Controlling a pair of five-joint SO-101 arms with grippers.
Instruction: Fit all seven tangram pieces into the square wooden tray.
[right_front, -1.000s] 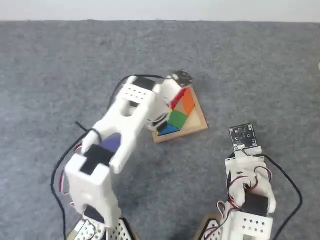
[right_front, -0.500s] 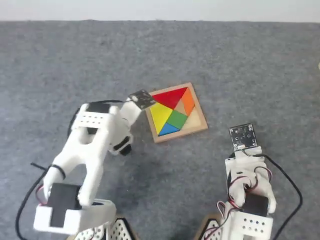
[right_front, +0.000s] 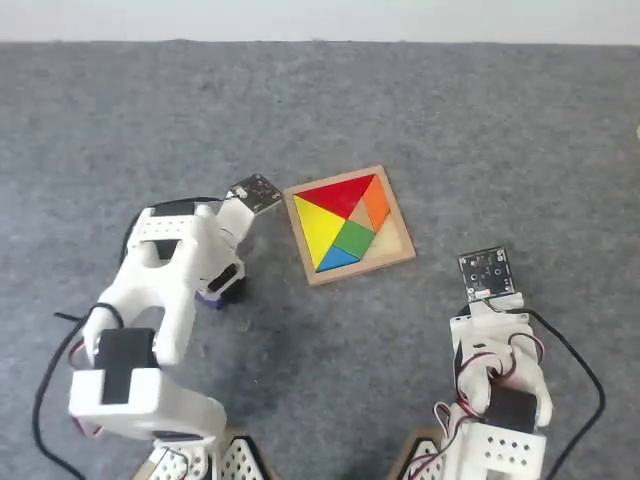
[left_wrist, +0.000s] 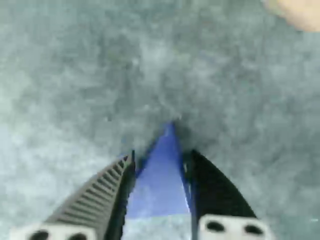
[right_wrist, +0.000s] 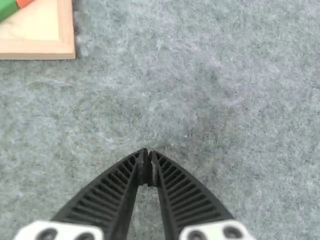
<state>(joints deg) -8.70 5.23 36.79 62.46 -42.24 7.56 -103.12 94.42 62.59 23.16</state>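
Note:
The square wooden tray (right_front: 399, 256) lies mid-table holding red, yellow, green, blue and orange pieces, with bare wood at its near right corner. Left of the tray, my left arm (right_front: 180, 270) bends down to the carpet over a blue-violet piece (right_front: 209, 298). That blue piece (left_wrist: 161, 175) sits between the fingers of the left gripper (left_wrist: 157, 162), touching both, and its pointed end sticks out past the tips. The right gripper (right_wrist: 146, 172) is shut with nothing in it, low over bare carpet near the tray's corner (right_wrist: 37, 47).
Grey carpet covers the whole table. My right arm (right_front: 495, 350) rests folded at the near right, below the tray. A pale blur of wood (left_wrist: 295, 10) sits far off in the left wrist view.
The left arm has swung away from the tray, leftward and back toward its base, and come down over the blue piece. The right arm has not moved.

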